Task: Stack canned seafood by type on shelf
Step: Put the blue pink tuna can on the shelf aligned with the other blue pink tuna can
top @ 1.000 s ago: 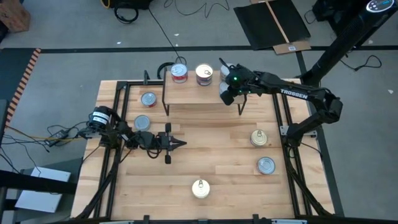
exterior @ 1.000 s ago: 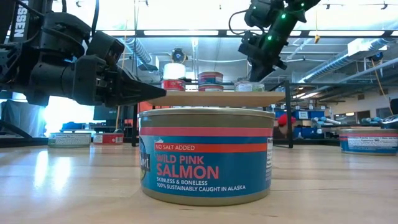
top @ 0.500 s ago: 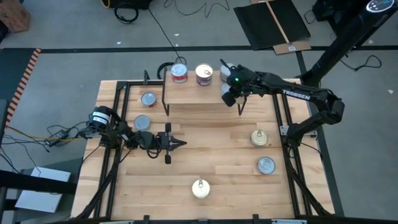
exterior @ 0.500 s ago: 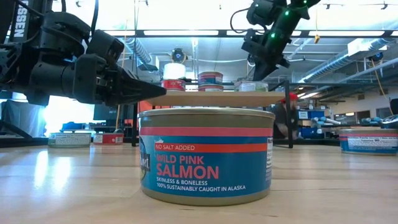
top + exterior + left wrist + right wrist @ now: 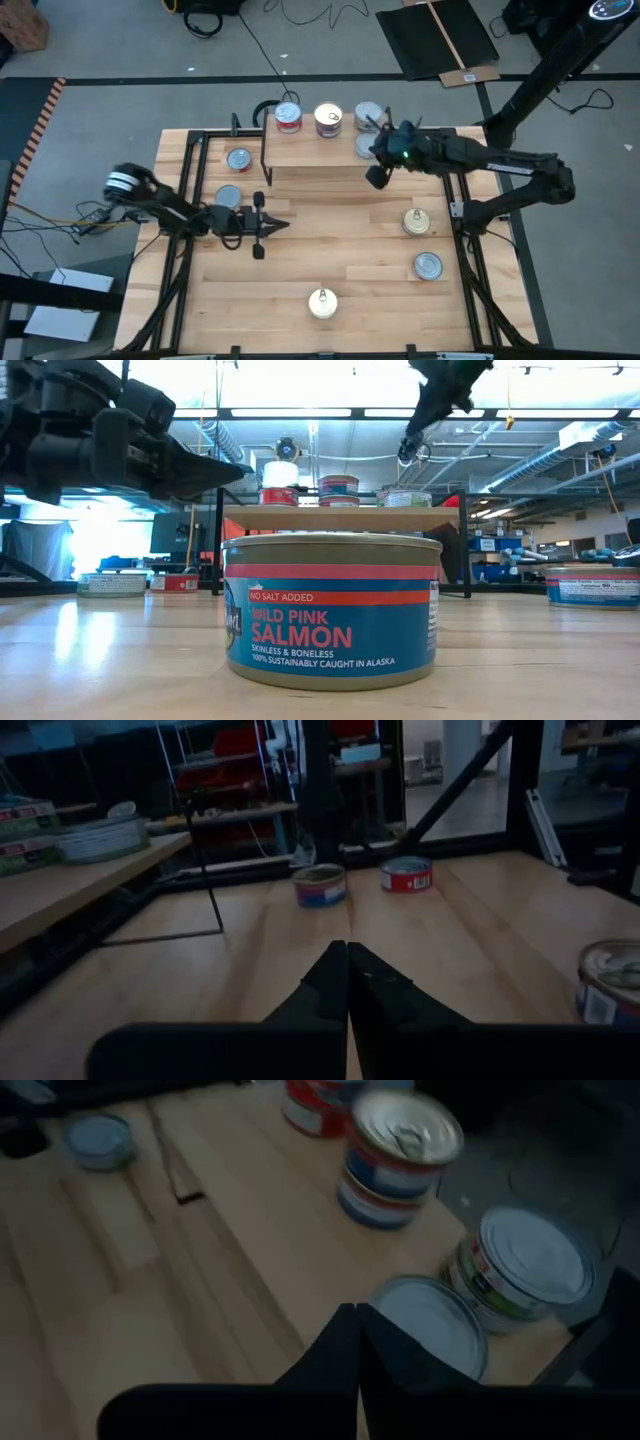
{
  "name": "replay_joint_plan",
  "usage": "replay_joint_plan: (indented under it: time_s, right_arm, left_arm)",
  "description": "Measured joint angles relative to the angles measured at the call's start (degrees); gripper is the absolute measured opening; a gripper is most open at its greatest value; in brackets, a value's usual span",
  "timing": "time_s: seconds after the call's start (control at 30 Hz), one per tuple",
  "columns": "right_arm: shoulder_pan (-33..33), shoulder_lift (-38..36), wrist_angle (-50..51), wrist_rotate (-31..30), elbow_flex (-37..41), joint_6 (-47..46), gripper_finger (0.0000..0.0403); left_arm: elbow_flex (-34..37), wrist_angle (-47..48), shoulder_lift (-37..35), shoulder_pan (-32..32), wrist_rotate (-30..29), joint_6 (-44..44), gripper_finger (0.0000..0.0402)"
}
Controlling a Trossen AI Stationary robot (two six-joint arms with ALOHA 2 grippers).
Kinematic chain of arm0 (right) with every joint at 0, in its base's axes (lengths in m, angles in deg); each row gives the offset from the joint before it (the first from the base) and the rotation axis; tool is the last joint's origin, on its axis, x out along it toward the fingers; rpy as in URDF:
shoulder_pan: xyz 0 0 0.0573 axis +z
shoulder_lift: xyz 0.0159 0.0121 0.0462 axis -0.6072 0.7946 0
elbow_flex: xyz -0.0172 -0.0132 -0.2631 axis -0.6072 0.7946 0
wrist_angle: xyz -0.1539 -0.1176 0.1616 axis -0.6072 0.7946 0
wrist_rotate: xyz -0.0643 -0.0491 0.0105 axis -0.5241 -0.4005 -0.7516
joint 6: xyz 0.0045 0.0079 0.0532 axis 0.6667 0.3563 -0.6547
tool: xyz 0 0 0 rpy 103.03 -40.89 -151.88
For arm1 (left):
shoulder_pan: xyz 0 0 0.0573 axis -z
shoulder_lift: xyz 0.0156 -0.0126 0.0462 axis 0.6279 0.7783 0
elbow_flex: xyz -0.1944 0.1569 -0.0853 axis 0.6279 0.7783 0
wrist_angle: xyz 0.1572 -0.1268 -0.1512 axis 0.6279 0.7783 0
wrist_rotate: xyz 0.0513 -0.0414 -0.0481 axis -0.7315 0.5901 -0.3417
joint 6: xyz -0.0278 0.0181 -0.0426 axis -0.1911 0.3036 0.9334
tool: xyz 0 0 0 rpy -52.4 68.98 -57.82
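Note:
The shelf [image 5: 320,150] stands at the table's far middle and bears a red tin [image 5: 288,118], a gold-topped tin [image 5: 328,120] and two silver-topped tins [image 5: 368,115] [image 5: 366,143]. My right gripper [image 5: 375,178] hangs shut just off the shelf's near right corner, above shelf height [image 5: 408,452], holding nothing [image 5: 357,1330]. Over the table's left half my left gripper [image 5: 283,224] is shut and level, clear of the wood [image 5: 347,970]. More canned seafood rests on the tabletop: two tins at the left [image 5: 238,158] [image 5: 228,197], two at the right [image 5: 418,221] [image 5: 428,265], and a salmon tin [image 5: 332,610] at the near edge.
The shelf stands on thin black legs [image 5: 217,540]. Black frame rails [image 5: 190,200] run along the table's left and right sides. Open wood lies between the shelf and the near salmon tin [image 5: 322,303].
My right gripper has drawn back from over the shelf's right end toward the table's near and right side and has risen, so the two silver-topped tins now show. My left gripper has risen a little and pulled back toward the table's left edge.

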Motion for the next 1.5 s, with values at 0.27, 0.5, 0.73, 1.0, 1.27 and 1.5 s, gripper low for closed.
replay_joint_plan:
  time_s: [0.27, 0.5, 0.73, 1.0, 1.27, 1.5]
  right_arm:
    - [13.61, -0.48, -6.61, -10.55, 5.00, -2.34, 0.0004]
    - [24.44, -0.05, -21.98, -18.60, 17.36, -6.85, 0.0004]
    - [33.15, 0.00, -27.43, -22.68, 22.27, -9.28, 0.0006]
    - [38.90, 0.37, -27.43, -15.45, 23.06, -13.67, 0.0019]
    - [40.57, 0.37, -14.90, -14.10, 23.06, -29.33, 0.0053]
    - [38.27, 0.37, 9.66, -13.21, 23.06, -50.92, 0.0099]
  left_arm:
    - [-3.57, 27.12, -18.13, 0.00, 0.05, -1.37, 0.0007]
    - [-18.17, 71.29, -31.91, -1.01, -0.98, 0.06, 0.0007]
    - [-33.70, 98.21, -33.81, -0.82, 2.03, 1.71, 0.0007]
    - [-35.15, 99.13, -31.86, 3.04, 6.67, 5.84, 0.0007]
    - [-35.15, 94.20, -20.97, 8.31, 7.16, 11.62, 0.0007]
    - [-35.13, 85.81, -14.78, 10.54, 6.41, 9.40, 0.0007]
